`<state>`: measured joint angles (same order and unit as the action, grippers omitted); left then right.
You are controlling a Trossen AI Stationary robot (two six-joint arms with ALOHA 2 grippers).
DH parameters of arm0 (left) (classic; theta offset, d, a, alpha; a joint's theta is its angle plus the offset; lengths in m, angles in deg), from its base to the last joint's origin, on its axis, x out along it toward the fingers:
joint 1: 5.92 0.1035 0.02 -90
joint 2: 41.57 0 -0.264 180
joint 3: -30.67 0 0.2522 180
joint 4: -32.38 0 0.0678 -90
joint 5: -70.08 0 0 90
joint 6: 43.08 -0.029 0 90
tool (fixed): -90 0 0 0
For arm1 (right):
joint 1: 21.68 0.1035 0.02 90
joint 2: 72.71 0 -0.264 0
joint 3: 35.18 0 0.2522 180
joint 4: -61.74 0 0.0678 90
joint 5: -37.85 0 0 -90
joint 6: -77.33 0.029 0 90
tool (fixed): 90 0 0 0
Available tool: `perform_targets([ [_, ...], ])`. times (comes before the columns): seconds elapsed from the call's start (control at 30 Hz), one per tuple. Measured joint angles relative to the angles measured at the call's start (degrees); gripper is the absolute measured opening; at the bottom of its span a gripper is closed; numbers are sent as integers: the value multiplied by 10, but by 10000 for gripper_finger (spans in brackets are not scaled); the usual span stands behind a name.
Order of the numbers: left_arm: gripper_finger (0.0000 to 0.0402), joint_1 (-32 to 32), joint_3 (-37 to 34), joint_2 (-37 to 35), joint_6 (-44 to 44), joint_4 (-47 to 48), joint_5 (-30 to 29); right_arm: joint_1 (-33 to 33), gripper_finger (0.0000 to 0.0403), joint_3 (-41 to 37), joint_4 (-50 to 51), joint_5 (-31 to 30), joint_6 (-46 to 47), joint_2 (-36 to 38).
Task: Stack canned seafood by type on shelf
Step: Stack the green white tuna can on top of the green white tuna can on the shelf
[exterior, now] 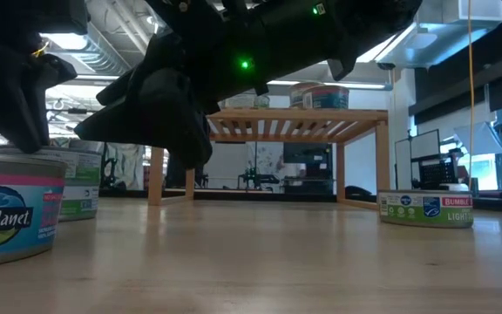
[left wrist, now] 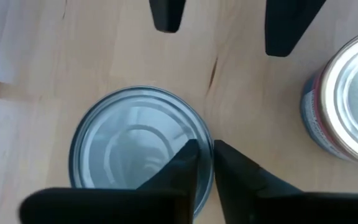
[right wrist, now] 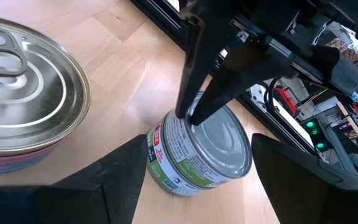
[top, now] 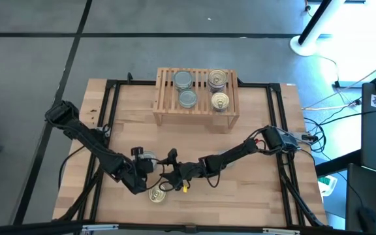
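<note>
A silver-topped tin with a green label (right wrist: 204,149) stands stacked on another tin, near the front left. My left gripper (left wrist: 205,155) is shut on it. My right gripper (top: 170,171) hovers open just beside it, its fingers (right wrist: 123,180) on either side of the tin's near side without touching. A gold-topped tin with a pull tab (top: 156,194) stands on the table close by. The wooden shelf (top: 165,108) at the far middle carries two silver tins (top: 185,89) on its left part and two gold tins (top: 219,90) on its right part. My left gripper pinches the silver tin's rim (left wrist: 199,134) between its two fingers, one finger over the lid inside the rim and one against the outer wall (right wrist: 182,134). The fingers come steeply from above, slanting from the table's left. The tin stands upright with its base on another tin.
Another tin with a blue and green label (exterior: 425,209) sits on the table toward the right, under the right arm. A black frame (top: 113,98) runs around the tabletop. Bare wood lies between the shelf and the arms.
</note>
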<state>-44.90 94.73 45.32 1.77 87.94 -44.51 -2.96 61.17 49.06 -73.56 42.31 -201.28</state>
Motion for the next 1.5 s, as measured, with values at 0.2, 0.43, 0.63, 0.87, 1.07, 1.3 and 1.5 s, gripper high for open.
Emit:
perform_targets([
  [0.2,4,0,0,0,-2,-4,1,-2,287,0,0,0,0,0],
  [0.43,5,0,-1,1,0,-5,1,-14,287,0,6,-14,0,0],
  [0.63,9,0,-1,1,-2,-5,2,-20,287,0,12,-16,0,0],
  [0.87,47,0,-1,1,-1,-9,6,-20,287,0,13,-15,1,0],
  [1.07,79,0,-1,1,-1,-11,8,-20,287,0,10,-15,0,0],
  [1.3,63,0,-1,1,-3,-3,-1,-20,287,0,9,-15,0,0],
  [1.5,30,0,-1,1,-17,-1,-4,-20,287,0,9,-15,0,0],
])
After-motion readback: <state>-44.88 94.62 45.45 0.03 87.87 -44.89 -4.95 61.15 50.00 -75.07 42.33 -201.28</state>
